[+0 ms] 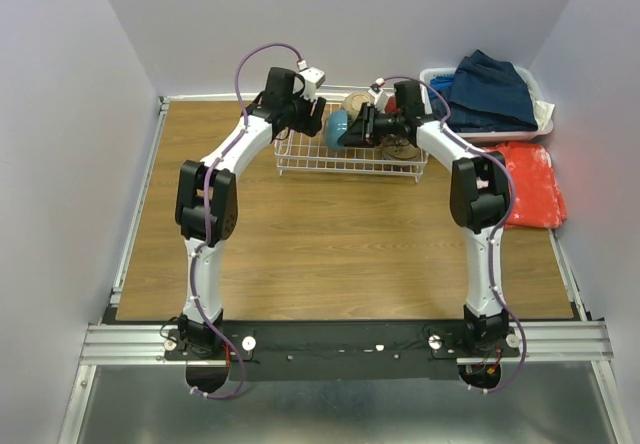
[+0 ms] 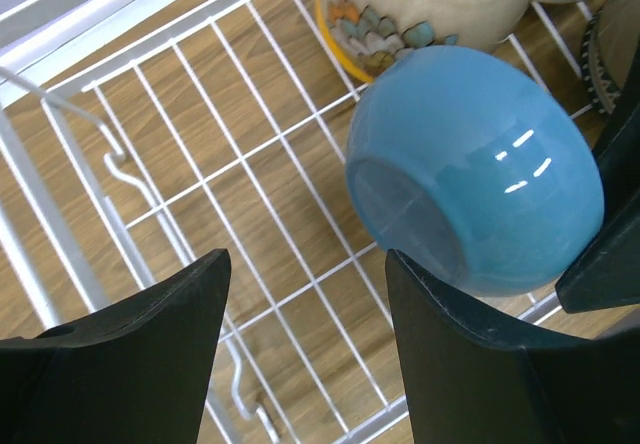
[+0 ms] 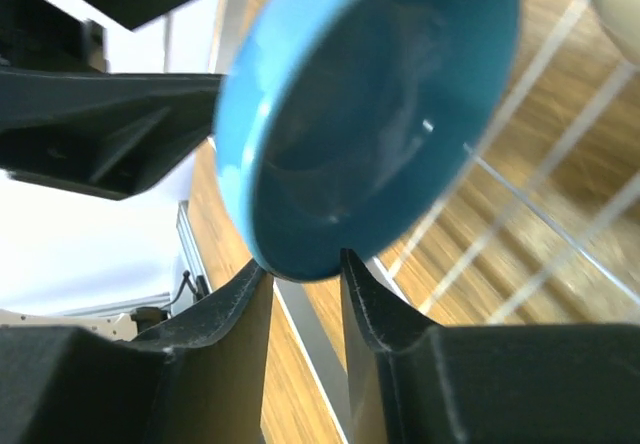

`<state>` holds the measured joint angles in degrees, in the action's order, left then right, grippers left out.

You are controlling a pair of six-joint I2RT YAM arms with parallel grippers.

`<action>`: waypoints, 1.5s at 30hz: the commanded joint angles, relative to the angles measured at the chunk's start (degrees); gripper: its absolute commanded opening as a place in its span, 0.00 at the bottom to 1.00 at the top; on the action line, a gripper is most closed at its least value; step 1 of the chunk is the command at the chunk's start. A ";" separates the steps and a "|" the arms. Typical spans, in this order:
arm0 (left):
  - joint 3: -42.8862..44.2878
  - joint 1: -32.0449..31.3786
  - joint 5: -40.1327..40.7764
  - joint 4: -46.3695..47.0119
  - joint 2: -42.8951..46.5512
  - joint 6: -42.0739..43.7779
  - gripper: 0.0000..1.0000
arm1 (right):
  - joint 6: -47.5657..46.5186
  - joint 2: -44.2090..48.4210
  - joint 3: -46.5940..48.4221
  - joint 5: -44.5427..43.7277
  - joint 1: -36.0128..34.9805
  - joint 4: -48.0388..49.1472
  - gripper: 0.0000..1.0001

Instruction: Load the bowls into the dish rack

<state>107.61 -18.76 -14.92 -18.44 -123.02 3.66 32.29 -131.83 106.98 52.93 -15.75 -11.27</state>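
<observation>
Blue glossy bowl (image 1: 337, 129) tilts in white wire rack (image 1: 300, 160), upper centre; left claw (image 2: 305, 261) spread, right claw (image 3: 303, 264) straddling its rim, grip unclear

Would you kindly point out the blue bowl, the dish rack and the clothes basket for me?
blue bowl (image 2: 475, 169), left wrist view, on its glossy outer side.
dish rack (image 1: 305, 156), top view, on its bare wire floor, front left.
clothes basket (image 1: 515, 134), top view, on its white near rim.
</observation>
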 commanded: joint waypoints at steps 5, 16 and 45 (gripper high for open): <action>4.44 -2.68 -2.92 1.38 -3.63 -1.90 0.72 | -4.51 4.47 -2.92 -6.25 1.77 -8.68 0.49; 4.89 -2.86 -0.90 2.97 -4.33 -1.90 0.72 | -9.18 12.12 -4.93 -9.24 2.04 -13.52 0.53; 16.22 -1.45 7.97 15.88 -13.20 -5.77 0.77 | -9.88 2.30 6.39 -15.21 3.44 -6.75 0.53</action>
<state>120.51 -20.58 -11.92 -5.21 -132.60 -0.19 21.78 -124.05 108.42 40.60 -12.62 -19.51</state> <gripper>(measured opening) 0.774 0.529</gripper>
